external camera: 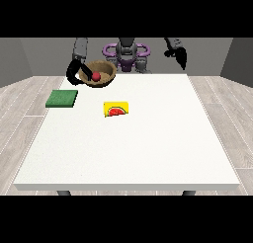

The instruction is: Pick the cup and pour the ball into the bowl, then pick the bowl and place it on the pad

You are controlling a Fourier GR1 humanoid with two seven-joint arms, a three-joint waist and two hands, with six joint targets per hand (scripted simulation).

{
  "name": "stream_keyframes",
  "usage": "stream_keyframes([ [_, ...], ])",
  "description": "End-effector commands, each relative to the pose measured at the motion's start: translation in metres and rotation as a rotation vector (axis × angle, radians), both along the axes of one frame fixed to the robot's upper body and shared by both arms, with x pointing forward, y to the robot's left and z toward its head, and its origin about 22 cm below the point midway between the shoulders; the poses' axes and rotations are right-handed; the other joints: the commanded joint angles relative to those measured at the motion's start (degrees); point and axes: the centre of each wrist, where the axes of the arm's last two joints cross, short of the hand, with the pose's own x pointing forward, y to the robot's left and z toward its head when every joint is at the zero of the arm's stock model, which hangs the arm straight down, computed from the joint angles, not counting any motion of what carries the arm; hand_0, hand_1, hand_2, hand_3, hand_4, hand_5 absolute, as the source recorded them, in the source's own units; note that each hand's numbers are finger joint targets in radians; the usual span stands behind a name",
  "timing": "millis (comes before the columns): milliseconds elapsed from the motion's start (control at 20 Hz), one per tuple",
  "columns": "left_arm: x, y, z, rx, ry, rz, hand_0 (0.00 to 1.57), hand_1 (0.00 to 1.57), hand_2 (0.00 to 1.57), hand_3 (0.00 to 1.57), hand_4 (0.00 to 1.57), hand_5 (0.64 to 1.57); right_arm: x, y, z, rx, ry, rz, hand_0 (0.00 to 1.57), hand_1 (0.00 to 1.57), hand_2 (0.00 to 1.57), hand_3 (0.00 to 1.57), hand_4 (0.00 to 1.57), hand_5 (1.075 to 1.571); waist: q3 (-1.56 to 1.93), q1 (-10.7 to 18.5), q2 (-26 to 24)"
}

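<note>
A brown bowl (103,71) with a red ball (96,76) inside it is held above the table's far left part, tilted towards the camera. The hand at the view's left (77,71) grips the bowl's left rim with curled fingers. A green pad (62,99) lies flat on the table, below and left of the bowl. The hand at the view's right (180,55) hangs raised beyond the table's far right edge, holding nothing, fingers pointing down. No cup shows.
A yellow card with a watermelon slice picture (116,109) lies near the table's middle. The white table (148,148) stretches towards the camera. The robot's torso (126,54) stands behind the far edge.
</note>
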Motion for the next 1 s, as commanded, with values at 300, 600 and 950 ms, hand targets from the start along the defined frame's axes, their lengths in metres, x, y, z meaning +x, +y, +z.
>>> stream_keyframes([
  [300, 0.001, 0.033, 0.009, -0.009, -0.049, 0.056, 0.00, 0.00, 0.00, 0.00, 1.02, 1.424, 0.013, -0.049, 0.058, 0.048, -0.010, -0.038, 1.57, 1.57, 1.57, 0.68, 0.79, 1.570, 0.35, -3.6, 2.1],
  [600, 0.005, 0.021, 0.018, -0.020, -0.135, 0.024, 0.00, 0.00, 0.00, 0.00, 1.22, 1.481, 0.007, -0.121, 0.089, 0.011, -0.118, -0.080, 1.57, 1.57, 1.57, 0.47, 0.83, 1.570, 0.38, -0.3, 8.4],
  [950, -0.004, 0.173, 0.111, -0.063, -0.330, 0.112, 0.00, 0.00, 0.00, 0.00, 1.30, 1.571, -0.020, -0.166, 0.086, 0.032, -0.243, -0.137, 1.57, 1.57, 1.57, 0.00, 0.86, 1.570, 0.39, 2.2, 15.1],
])
